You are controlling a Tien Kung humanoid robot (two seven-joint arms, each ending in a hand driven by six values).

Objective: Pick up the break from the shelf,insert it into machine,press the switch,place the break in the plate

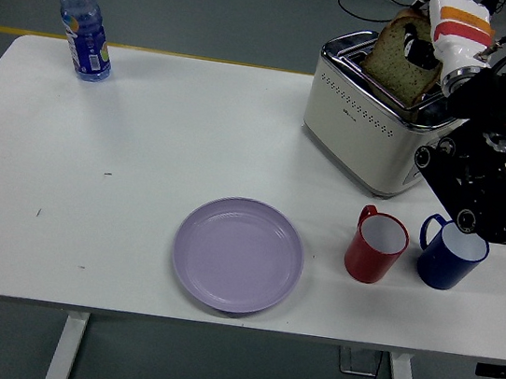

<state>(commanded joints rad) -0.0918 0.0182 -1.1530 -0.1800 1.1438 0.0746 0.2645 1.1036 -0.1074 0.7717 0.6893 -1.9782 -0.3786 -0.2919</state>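
A brown slice of bread (397, 68) stands tilted with its lower edge in a slot of the silver toaster (376, 122) at the table's back right. My right hand (422, 49) is shut on the slice's upper right part, its black fingers over the bread's face. The right arm (487, 166) comes in from the right edge, above the mugs. A lilac plate (238, 254) lies bare near the table's front middle. The left hand does not show.
A red mug (376, 246) and a blue mug (452, 253) stand in front of the toaster, under the right arm. A water bottle with a blue cap (85, 26) stands at the back left corner. Cables lie on the floor behind the toaster.
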